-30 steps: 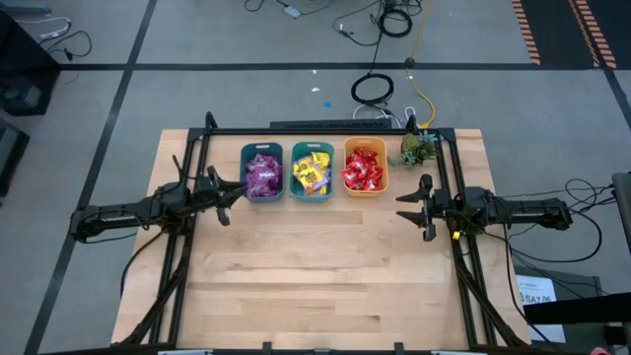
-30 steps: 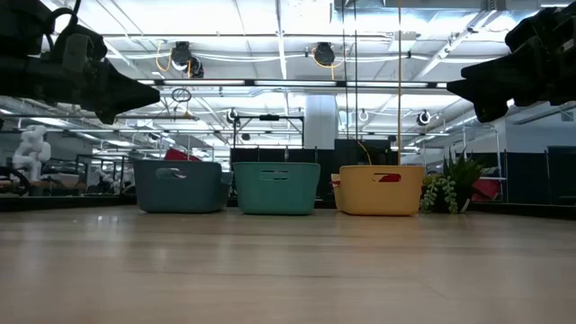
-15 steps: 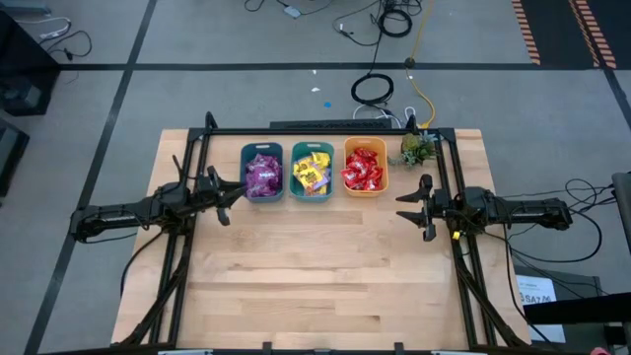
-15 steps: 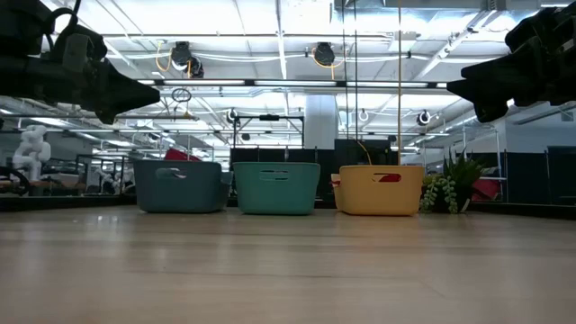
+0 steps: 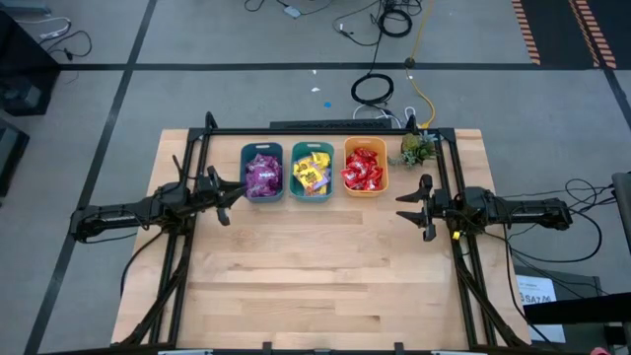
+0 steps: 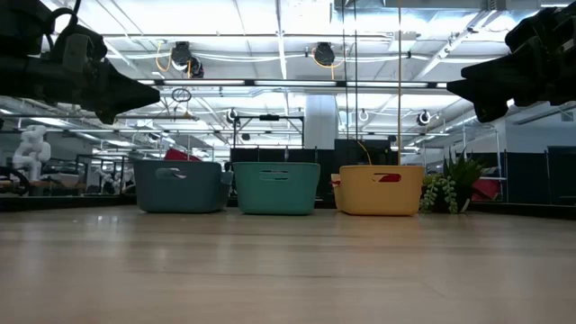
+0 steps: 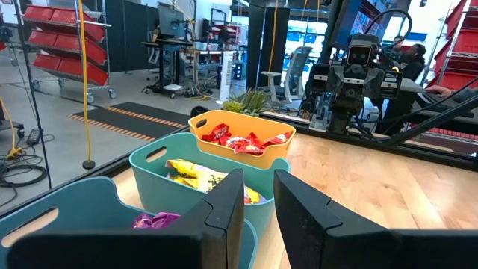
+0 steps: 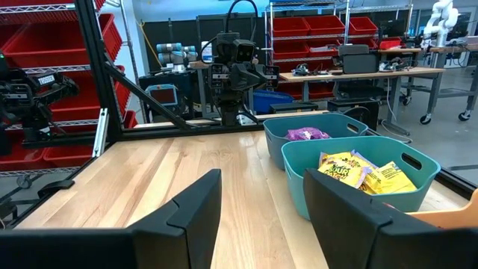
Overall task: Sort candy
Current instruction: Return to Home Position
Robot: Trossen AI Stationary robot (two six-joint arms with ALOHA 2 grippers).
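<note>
While both arms hang above it, the pale wooden surface (image 5: 315, 266) fills the lower middle of the high view, with a black tube frame (image 5: 325, 130) along its upper edge and sides. The left arm (image 5: 118, 217) reaches in from the frame's left edge and the right arm (image 5: 523, 210) from the right edge, both level and well above the wood, as the low view shows them in its upper corners.

Three bins stand side by side in a row at the upper middle of the surface: a blue-grey bin (image 6: 180, 186) on the left, a teal bin (image 6: 276, 187) in the centre and an orange bin (image 6: 381, 190) on the right.

The left gripper (image 5: 234, 202) hovers just left of the blue-grey bin; its fingers (image 7: 216, 224) stand only a narrow gap apart and hold nothing. The right gripper (image 5: 406, 208) hovers below and right of the orange bin, its fingers (image 8: 194, 209) spread wider (also empty).

A small green plant (image 5: 416, 150) sits just right of the orange bin.

All the candy in view lies inside the bins: purple candy (image 5: 262, 176) in the blue-grey one, yellow candy (image 5: 313, 173) in the teal one, red candy (image 5: 364, 170) in the orange one.
</note>
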